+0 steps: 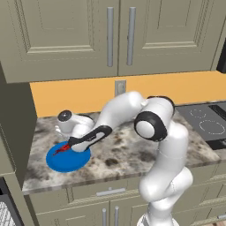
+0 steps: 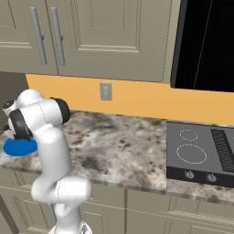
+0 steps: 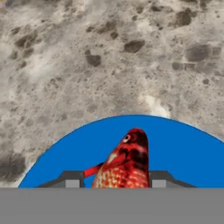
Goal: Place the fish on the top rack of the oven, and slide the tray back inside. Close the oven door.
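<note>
The claw (image 3: 116,178) straddles the fish (image 3: 124,162) on the blue plate (image 3: 183,153) at the bench's (image 1: 128,152) left end, fingers (image 3: 70,178) flanking its body; a firm grip cannot be confirmed, probably ahead of lifting it ovenward.

Glossy white rounded arm (image 1: 167,154), dark joint rings, black gripper (image 1: 73,143).

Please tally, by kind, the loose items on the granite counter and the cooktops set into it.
Fish: 1
Blue plate: 1
Black cooktop: 1
Total: 3
</note>
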### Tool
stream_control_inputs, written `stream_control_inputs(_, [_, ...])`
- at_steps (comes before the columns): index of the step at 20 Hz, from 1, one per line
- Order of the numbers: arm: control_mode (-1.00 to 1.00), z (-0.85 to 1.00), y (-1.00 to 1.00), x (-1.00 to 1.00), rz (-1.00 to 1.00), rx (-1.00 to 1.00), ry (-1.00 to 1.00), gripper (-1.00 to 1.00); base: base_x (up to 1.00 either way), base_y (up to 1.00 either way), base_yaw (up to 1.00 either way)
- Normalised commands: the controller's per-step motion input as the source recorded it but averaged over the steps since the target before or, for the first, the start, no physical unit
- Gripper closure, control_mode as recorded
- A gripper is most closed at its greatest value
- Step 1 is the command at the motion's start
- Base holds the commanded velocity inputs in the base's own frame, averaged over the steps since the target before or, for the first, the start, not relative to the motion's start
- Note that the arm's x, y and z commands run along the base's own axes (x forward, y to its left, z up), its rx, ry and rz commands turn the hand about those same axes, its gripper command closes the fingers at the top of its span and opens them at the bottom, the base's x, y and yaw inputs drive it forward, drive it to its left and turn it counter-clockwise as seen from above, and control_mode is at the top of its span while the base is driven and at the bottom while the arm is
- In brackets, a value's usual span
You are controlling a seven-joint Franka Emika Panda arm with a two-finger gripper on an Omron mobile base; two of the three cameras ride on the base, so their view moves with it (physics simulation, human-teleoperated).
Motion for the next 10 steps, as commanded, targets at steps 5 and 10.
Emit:
stream_control_inputs(5, [-1.00, 0.33, -0.23, -0.47, 0.00, 0.00, -0.02, 1.00, 0.00, 0.00, 0.00])
stream_control_inputs(10, [-1.00, 0.44, -0.52, -0.73, 0.00, 0.02, -0.11, 1.00, 0.00, 0.00, 0.00])
